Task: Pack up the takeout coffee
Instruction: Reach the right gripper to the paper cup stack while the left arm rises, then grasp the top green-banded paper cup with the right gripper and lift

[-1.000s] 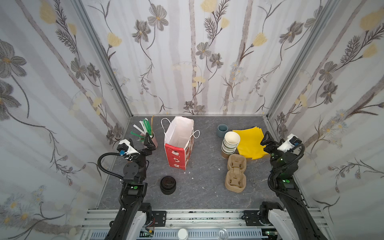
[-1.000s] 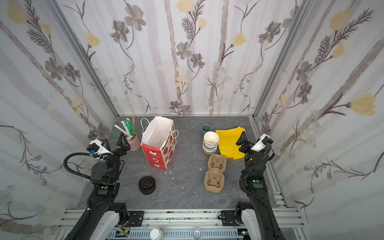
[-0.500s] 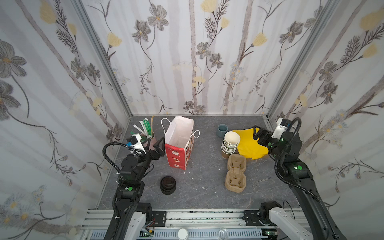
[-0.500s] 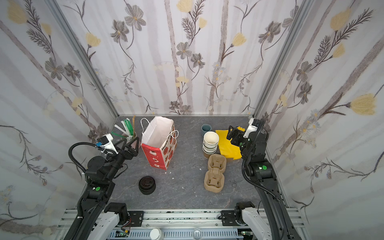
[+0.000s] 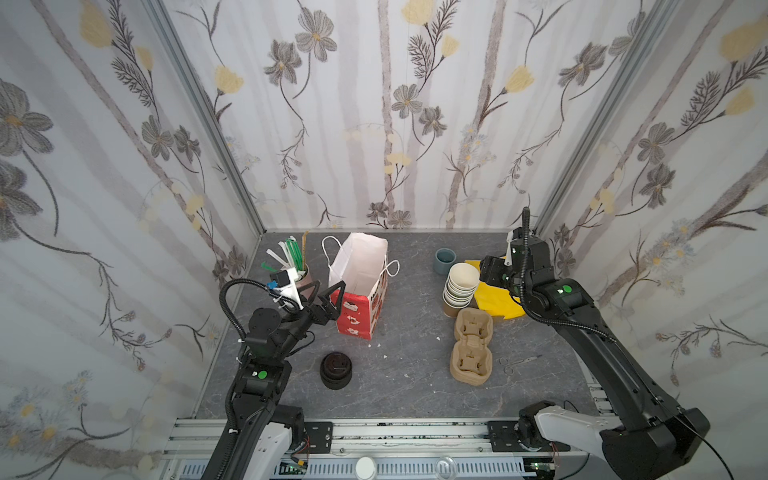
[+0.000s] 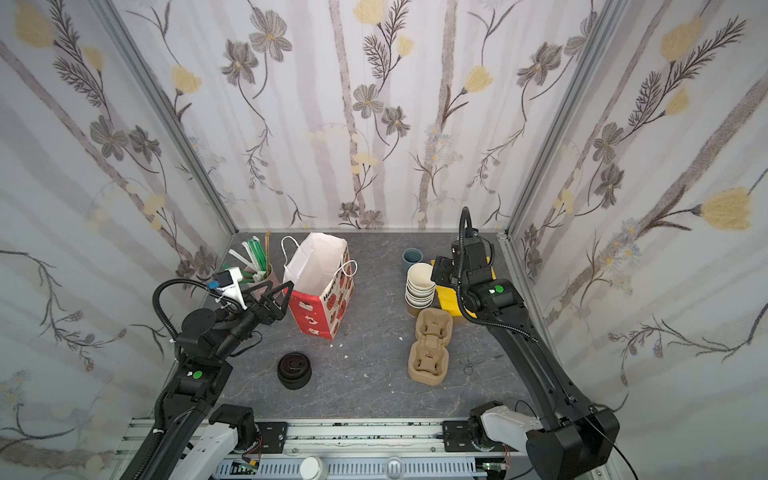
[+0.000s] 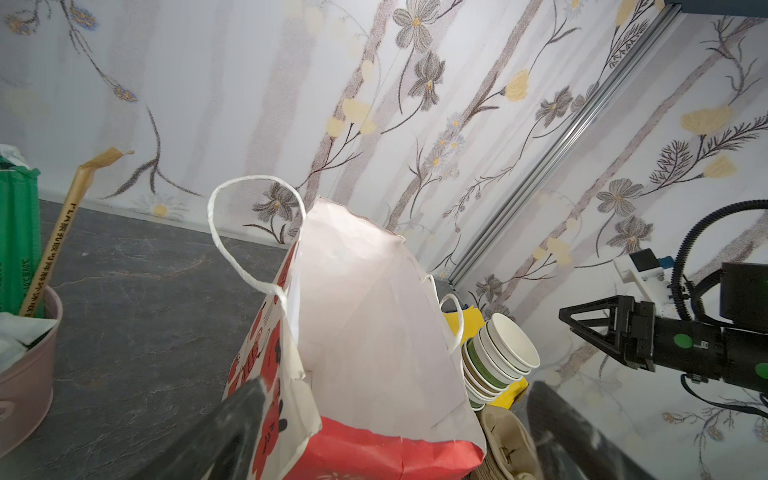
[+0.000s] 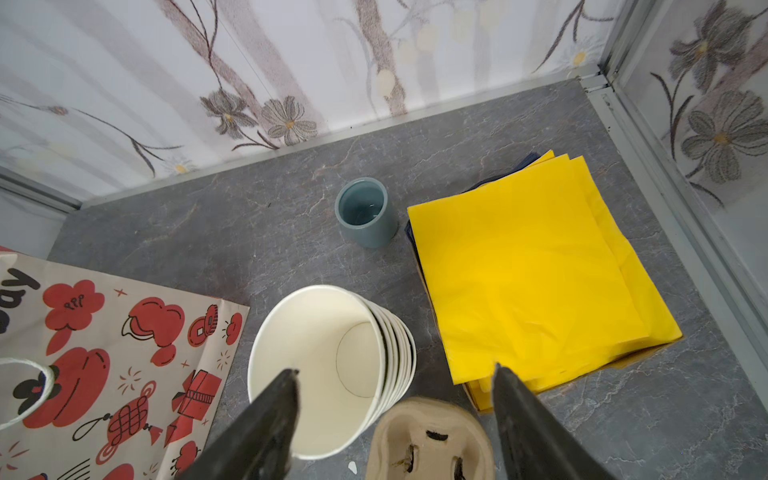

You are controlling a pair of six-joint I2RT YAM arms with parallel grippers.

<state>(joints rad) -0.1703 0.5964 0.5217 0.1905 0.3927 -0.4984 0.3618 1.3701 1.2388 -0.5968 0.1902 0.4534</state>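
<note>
1. The takeout coffee, a lidded paper cup, could not be made out in any view, so its place cannot be told.
2. A red-and-white paper bag (image 5: 359,286) stood open and upright at the left middle of the grey table (image 5: 407,395). The left wrist view showed only the bag's white inner walls; its floor was hidden.
3. The left gripper (image 5: 330,286) hovered just beside the bag's near left corner, jaws spread wide and holding nothing.
4. The right gripper (image 8: 395,370) hung above a leaning stack of lidless paper cups (image 5: 460,286), jaws apart and empty.
5. A brown pulp carrier with two joined cup wells (image 5: 471,345) lay just in front of the cup stack.
6. Yellow napkins (image 8: 528,266) lay beside the cups towards the right wall, with a small blue-grey cup (image 8: 365,212) behind them.
7. A squat stack of black lids (image 5: 336,370) sat in front of the bag.
8. A pink pot of straws (image 5: 297,270) stood at the back left.
</note>
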